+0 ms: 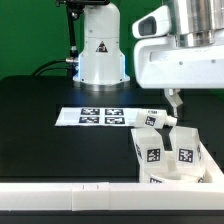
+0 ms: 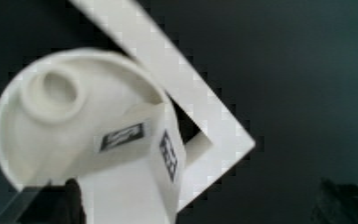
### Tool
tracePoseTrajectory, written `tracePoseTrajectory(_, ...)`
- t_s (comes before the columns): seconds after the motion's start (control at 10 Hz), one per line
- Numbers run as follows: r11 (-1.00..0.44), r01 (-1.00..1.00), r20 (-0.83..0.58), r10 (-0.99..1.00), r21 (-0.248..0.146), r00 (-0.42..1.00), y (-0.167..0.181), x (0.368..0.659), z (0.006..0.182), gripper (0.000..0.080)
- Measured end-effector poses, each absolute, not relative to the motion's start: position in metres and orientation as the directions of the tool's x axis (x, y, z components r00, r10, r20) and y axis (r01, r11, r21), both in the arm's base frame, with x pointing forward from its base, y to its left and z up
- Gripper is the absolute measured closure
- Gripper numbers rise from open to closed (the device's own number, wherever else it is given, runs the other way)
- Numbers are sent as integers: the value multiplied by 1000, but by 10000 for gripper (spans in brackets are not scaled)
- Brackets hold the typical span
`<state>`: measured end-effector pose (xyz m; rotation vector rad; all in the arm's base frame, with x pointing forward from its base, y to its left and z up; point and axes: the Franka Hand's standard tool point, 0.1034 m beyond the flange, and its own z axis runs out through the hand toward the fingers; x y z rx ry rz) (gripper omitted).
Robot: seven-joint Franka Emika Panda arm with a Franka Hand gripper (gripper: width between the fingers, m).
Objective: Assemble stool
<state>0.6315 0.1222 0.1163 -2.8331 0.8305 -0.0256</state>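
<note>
The stool's white round seat lies against the corner of the white edge bars. A stubby white leg with black-and-white tags rises from it toward the camera. My gripper is open just above the leg. One dark finger is beside the leg and the other stands far off it. In the exterior view the gripper hangs over the cluster of tagged stool parts at the front right, close to a tilted leg.
The marker board lies flat on the black table, in front of the robot base. A long white edge bar runs along the front of the table and meets another at the exterior view's right.
</note>
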Motion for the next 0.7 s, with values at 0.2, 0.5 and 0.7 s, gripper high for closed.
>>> tracePoseTrajectory(0.2,-893,-410,12,-420,-186,908,113,633,113,151)
tracePoseTrajectory(0.5,-975,-156,63,-168,-160,984,109,634,113,151)
tracePoseTrajectory(0.7,-968,235,107,226,-85,968,109,634,114,151)
